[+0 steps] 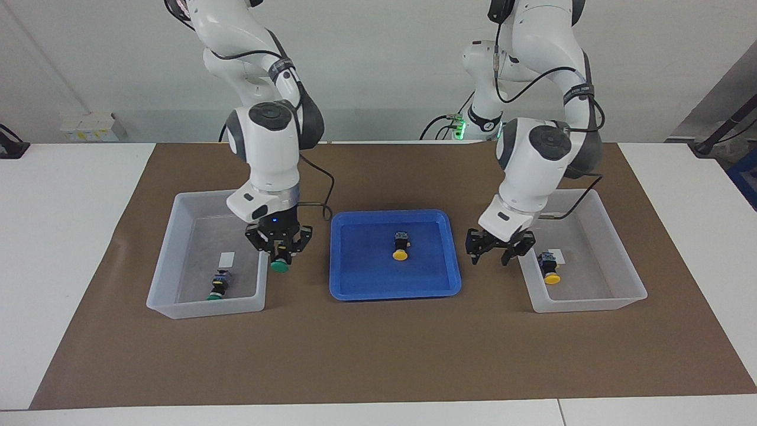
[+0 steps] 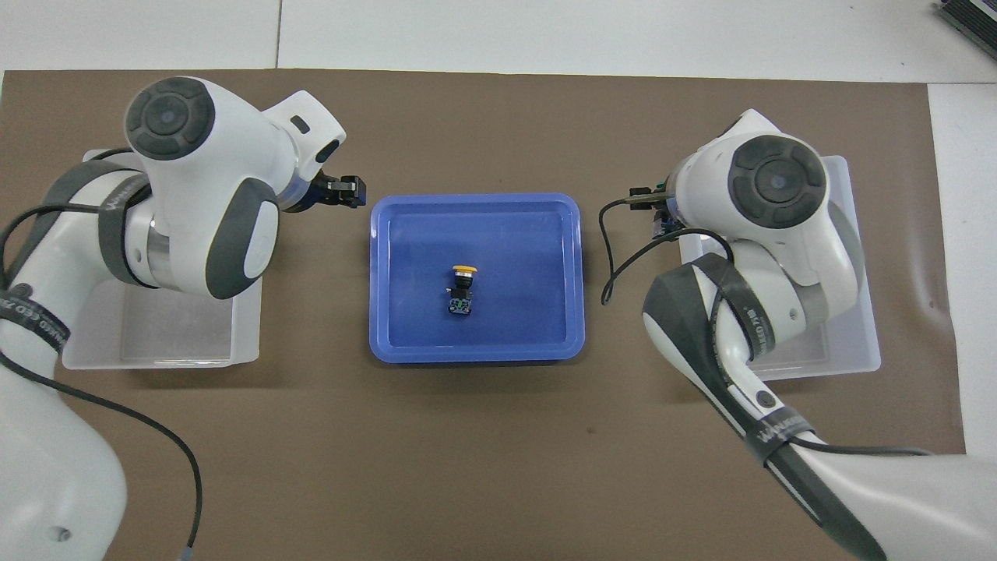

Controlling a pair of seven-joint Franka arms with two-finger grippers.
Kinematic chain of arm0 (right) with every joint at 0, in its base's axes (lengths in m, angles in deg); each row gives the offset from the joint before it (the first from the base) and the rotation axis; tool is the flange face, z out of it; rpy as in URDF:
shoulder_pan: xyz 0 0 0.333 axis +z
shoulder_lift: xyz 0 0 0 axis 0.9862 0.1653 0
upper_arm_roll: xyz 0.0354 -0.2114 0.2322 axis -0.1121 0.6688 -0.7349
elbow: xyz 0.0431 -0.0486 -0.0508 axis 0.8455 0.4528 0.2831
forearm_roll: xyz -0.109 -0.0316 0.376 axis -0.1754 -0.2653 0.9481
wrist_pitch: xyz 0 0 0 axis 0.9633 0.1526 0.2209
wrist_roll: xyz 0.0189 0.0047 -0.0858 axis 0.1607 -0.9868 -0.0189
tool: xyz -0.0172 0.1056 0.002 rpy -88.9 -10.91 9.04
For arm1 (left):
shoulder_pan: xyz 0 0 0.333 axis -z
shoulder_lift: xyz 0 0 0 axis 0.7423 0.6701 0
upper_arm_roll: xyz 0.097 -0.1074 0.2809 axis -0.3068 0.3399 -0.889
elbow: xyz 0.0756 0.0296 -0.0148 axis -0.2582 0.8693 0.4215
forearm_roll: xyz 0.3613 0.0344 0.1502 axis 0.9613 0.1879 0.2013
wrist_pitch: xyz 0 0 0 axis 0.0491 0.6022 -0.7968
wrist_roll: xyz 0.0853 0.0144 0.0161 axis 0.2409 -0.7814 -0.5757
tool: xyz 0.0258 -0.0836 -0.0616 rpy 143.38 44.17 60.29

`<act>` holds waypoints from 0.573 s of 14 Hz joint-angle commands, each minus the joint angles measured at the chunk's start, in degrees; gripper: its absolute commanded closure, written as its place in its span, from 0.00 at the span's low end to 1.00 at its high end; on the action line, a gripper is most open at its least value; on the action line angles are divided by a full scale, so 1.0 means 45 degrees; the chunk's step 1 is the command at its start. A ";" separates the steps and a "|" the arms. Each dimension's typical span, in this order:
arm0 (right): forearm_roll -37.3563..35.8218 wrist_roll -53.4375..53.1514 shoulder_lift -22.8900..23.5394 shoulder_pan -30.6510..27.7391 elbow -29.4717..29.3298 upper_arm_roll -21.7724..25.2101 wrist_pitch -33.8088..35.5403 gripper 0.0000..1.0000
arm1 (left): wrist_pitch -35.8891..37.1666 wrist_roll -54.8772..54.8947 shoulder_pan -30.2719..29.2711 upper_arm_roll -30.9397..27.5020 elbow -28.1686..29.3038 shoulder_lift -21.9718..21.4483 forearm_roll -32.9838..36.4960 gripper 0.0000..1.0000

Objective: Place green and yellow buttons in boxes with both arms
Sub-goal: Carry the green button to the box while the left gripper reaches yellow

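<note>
the right gripper [image 1: 280,255], clamped on a green button [image 1: 280,265], hangs over its box's [image 1: 177,248] wall for the drop, while the left gripper [image 1: 500,251] hovers spread and empty beside its own box [image 1: 615,248].

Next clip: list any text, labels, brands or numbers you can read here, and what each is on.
Black cable straps on both arms: white lettering, too small to read.
White sticker in the box holding a green button: no text legible.
Second sticker in the other box: no text legible.
Blue tray: no markings visible.
Nothing here can be quoted.
</note>
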State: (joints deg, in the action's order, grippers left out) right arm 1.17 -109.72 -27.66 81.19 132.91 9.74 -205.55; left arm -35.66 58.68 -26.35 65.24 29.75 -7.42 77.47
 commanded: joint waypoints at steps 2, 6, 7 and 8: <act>0.0366 0.2835 -0.0685 -0.1558 0.1205 -0.0178 -0.0186 1.00 | -0.1530 -0.1189 0.1391 -0.0216 0.1052 0.0065 -0.0217 0.22; 0.1047 0.5142 -0.0784 -0.3181 0.2416 -0.0178 -0.1589 1.00 | -0.3037 -0.2246 0.2351 -0.0217 0.1932 0.0339 -0.0218 0.22; 0.1069 0.5282 -0.0668 -0.3396 0.2534 -0.0159 -0.1922 1.00 | -0.3056 -0.2363 0.2546 -0.0236 0.1952 0.0359 -0.0217 0.22; 0.1069 0.5322 -0.0512 -0.3611 0.2555 -0.0158 -0.2215 1.00 | -0.3076 -0.2364 0.2664 -0.0236 0.2010 0.0378 -0.0217 0.22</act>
State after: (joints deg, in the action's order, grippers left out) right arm 4.42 -87.66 -29.00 66.76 141.86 9.77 -212.63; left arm -48.20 48.51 -15.87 65.29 37.61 -5.27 77.43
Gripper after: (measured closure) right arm 0.674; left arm 0.216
